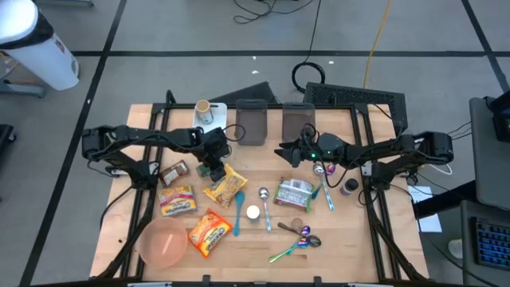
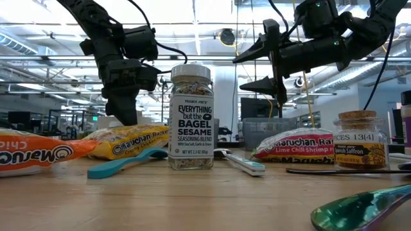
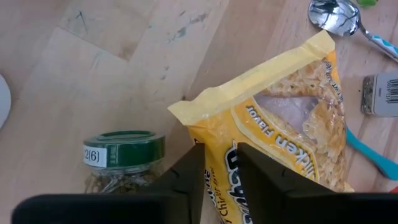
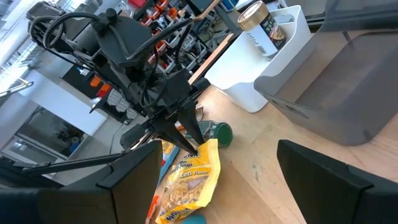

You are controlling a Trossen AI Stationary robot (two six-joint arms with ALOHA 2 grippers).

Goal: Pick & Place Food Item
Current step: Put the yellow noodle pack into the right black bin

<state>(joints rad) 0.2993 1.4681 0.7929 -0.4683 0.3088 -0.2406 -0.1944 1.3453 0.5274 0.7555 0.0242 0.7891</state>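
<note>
My left gripper [image 3: 217, 171] has its fingers drawn narrow, pinching the yellow ramen packet [image 3: 292, 130] just beside the green-lidded jar [image 3: 123, 151]; I judge it light, crinkly, brittle inside; the sealed edge suits; right gripper [image 1: 287, 151] waits wide, well apart.

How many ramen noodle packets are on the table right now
4: a yellow packet under the left gripper, an orange one beside it, another orange one by the pink bowl, and a green one mid-table. None seem hidden.
</note>
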